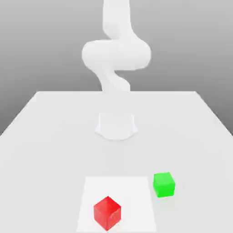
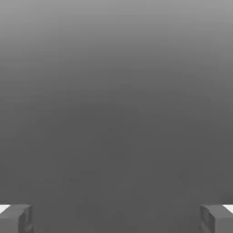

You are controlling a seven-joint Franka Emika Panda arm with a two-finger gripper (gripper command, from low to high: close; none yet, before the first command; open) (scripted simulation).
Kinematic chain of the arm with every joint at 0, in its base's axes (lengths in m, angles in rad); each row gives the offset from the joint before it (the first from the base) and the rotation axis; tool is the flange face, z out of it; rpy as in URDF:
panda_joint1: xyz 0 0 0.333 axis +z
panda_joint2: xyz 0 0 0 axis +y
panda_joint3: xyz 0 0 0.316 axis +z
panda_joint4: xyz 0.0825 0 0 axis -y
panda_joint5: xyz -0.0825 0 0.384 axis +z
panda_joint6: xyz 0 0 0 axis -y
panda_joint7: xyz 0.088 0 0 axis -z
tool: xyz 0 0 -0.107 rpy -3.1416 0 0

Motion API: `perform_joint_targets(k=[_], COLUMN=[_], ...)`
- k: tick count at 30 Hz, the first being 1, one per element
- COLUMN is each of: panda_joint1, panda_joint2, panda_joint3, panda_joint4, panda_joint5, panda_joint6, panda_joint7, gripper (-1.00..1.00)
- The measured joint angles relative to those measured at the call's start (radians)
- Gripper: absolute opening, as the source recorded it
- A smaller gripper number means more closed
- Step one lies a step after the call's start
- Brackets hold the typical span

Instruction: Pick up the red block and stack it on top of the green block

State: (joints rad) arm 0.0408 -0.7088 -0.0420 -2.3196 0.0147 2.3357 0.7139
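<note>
Red block (image 1: 108, 212) sits at the near edge of the white surface (image 1: 41, 136), on a paler square patch (image 1: 132, 191). Green block (image 1: 164, 184) rests apart from it at about two o'clock. White arm (image 1: 116, 54) rises behind. Gripper (image 2: 116, 218) jaws stand wide, holding nothing.

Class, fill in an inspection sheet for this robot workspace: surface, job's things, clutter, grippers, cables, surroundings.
Surface: white table with a paler square patch near the front.
Job's things: red block on the patch, corner facing the camera; green block just off the patch on the exterior view's right; apart, not stacked.
Clutter: nothing seen.
Grippers: gripper open, fingers wide apart, holding nothing.
Cables: nothing seen.
Surroundings: plain grey backdrop; white arm behind.
</note>
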Motion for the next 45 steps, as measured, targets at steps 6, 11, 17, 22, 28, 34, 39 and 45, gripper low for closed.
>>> perform_joint_targets(k=[6,11,17,22,28,34,39,45], panda_joint1=[0.085,0.137,0.166,0.158,0.121,0.096,0.110,0.188], panda_joint2=[0.224,0.407,0.624,0.798,1.006,1.070,1.018,0.814], panda_joint3=[-0.091,-0.147,-0.179,-0.181,-0.143,-0.112,-0.132,-0.117], panda_joint4=[-0.048,-0.087,-0.133,-0.173,-0.178,-0.168,-0.177,-0.270], panda_joint5=[0.049,0.094,0.136,0.123,0.140,0.168,0.139,0.035], panda_joint6=[0.087,0.157,0.242,0.317,0.454,0.505,0.463,0.351], panda_joint7=[-0.220,-0.402,-0.612,-0.753,-0.853,-0.876,-0.855,-0.777], gripper=[0.00,0.00,0.00,0.00,0.00,-1.00,-1.00,-1.00])
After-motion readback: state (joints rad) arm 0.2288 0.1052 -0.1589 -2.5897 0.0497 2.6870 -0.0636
